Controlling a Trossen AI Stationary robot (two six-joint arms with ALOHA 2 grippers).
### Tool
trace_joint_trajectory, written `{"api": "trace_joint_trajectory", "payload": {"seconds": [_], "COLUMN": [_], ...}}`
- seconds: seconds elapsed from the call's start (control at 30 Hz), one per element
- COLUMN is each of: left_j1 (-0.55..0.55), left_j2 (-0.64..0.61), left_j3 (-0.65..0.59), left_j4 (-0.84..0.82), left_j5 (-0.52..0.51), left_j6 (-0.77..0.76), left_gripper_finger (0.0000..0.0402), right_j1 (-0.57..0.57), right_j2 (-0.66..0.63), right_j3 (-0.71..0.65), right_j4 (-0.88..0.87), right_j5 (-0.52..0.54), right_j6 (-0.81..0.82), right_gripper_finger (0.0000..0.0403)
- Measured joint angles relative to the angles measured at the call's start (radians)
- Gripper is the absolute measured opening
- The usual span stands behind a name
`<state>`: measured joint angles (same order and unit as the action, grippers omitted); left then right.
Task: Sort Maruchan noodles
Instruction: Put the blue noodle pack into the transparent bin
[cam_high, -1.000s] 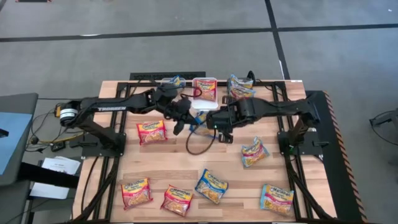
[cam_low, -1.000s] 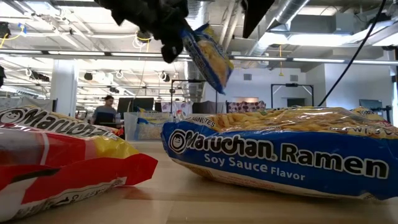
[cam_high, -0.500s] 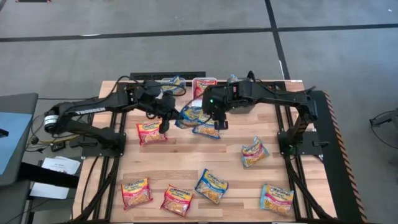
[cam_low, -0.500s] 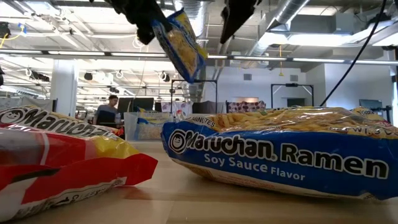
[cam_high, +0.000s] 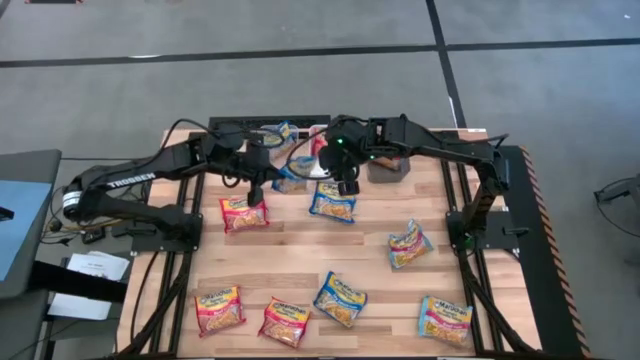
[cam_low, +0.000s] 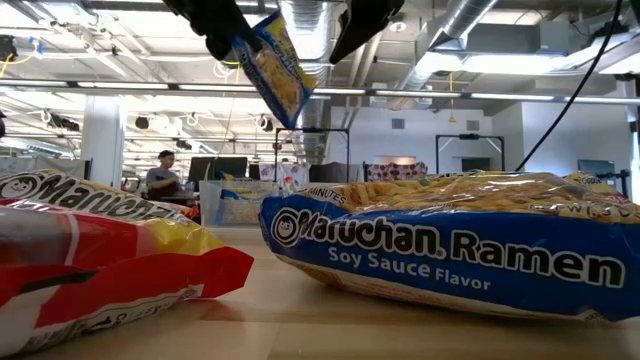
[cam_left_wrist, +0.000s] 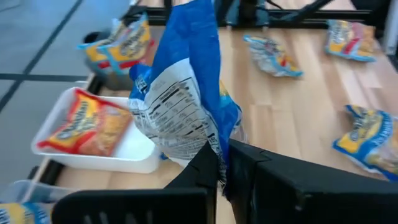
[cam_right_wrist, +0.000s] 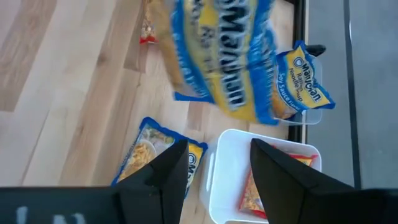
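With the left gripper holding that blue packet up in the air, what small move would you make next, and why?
Probably carry the blue crinkly ramen packet on toward the clear bin that already holds blue packets. The left gripper is shut on it above the table, and the white bin beside holds a red one.

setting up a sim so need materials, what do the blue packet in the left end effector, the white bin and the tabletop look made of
Blue packet: thin glossy plastic film, seemingly; it crinkles and carries printed text.
White bin: smooth, opaque, probably moulded plastic, with rounded corners.
Tabletop: light wood planks, matt, with visible grain and seams.
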<state>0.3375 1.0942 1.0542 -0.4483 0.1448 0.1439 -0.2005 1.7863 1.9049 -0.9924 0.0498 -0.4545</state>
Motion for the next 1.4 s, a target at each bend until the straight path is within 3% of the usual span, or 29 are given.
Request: {"api": "trace_joint_trajectory", "payload": {"seconds": [0.17, 0.37, 0.7, 0.83, 1.0, 1.4], "left_j1": [0.068, 0.121, 0.208, 0.282, 0.369, 0.486], "left_j2": [-0.009, -0.009, -0.009, -0.008, -0.008, -0.008], "left_j3": [0.0, 0.0, -0.001, -0.002, -0.067, -0.333], "left_j4": [-0.018, -0.019, -0.005, -0.003, 0.115, 0.553], "left_j5": [0.009, 0.105, 0.105, 0.155, 0.242, 0.234], "left_j6": [0.028, 0.068, 0.21, 0.235, 0.212, 0.099], "left_gripper_finger": [0.0, 0.0, 0.0, 0.0, 0.0, 0.0], "right_j1": [-0.006, -0.006, -0.019, -0.018, -0.009, -0.002], "right_j2": [0.0, 0.0, 0.0, 0.0, 0.0, 0.0], "right_j3": [0.0, 0.0, 0.0, 0.0, 0.0, 0.0], "right_j4": [0.002, 0.052, 0.097, 0.096, 0.087, 0.081], "right_j5": [0.0, -0.002, -0.004, -0.003, -0.002, -0.002], "right_j6": [-0.009, -0.077, -0.063, -0.058, -0.058, -0.04], "right_gripper_finger": [0.0195, 0.0195, 0.0195, 0.0195, 0.0195, 0.0195]}}
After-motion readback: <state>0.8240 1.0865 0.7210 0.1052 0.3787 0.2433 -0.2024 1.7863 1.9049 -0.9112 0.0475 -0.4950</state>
